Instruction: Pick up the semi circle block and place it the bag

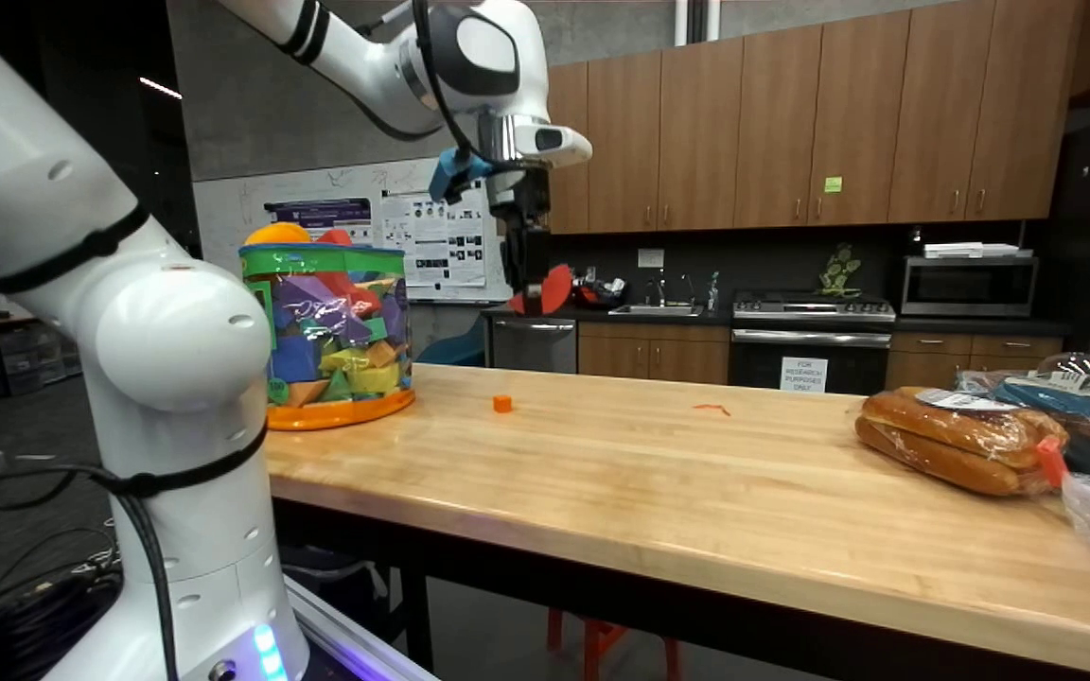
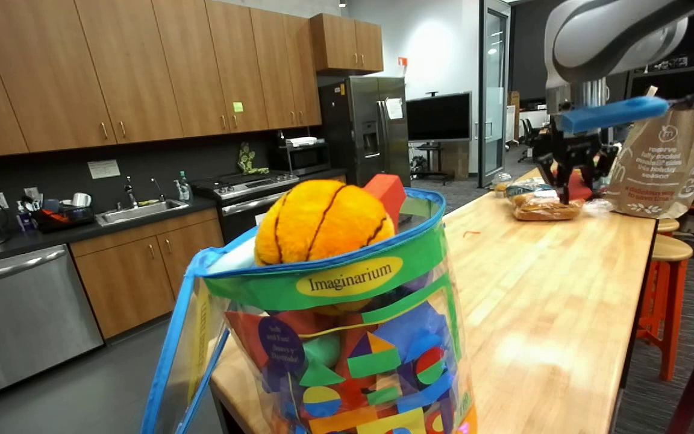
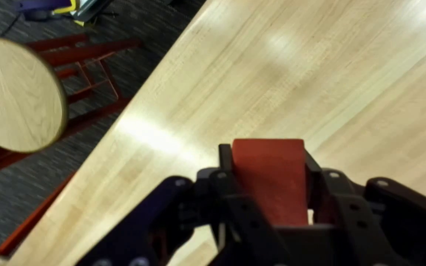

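Bag (image 2: 350,277) is sitting closest in an exterior view, on the desk (image 1: 659,473). Gripper (image 3: 267,159) is pinching red block (image 3: 270,184) above the desk, well apart from the bag. Pick's looking done; carrying over and releasing are remaining.

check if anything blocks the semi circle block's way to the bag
Nothing visible separates the semi circle block in the tool from the bag; the orange cube sits lower. An orange ball and another red block protrude from the bag's top and may obstruct entry.
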Action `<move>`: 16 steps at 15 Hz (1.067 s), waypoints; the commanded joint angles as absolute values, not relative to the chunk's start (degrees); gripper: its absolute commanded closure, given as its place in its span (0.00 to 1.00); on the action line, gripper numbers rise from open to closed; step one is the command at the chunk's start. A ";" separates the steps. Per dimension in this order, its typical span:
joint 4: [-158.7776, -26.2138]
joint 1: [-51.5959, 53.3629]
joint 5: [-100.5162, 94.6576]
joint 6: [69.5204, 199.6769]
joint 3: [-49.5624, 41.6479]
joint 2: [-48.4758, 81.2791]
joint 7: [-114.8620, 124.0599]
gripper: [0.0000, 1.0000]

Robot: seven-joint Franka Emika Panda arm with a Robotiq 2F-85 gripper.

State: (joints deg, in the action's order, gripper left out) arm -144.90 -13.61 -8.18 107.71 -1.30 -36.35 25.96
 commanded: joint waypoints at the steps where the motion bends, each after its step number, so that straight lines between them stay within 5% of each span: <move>1: -132.85 -9.93 -9.47 98.71 3.00 -35.14 21.35 0.84; 16: -90.03 4.74 -32.25 78.23 20.34 -14.00 3.27 0.84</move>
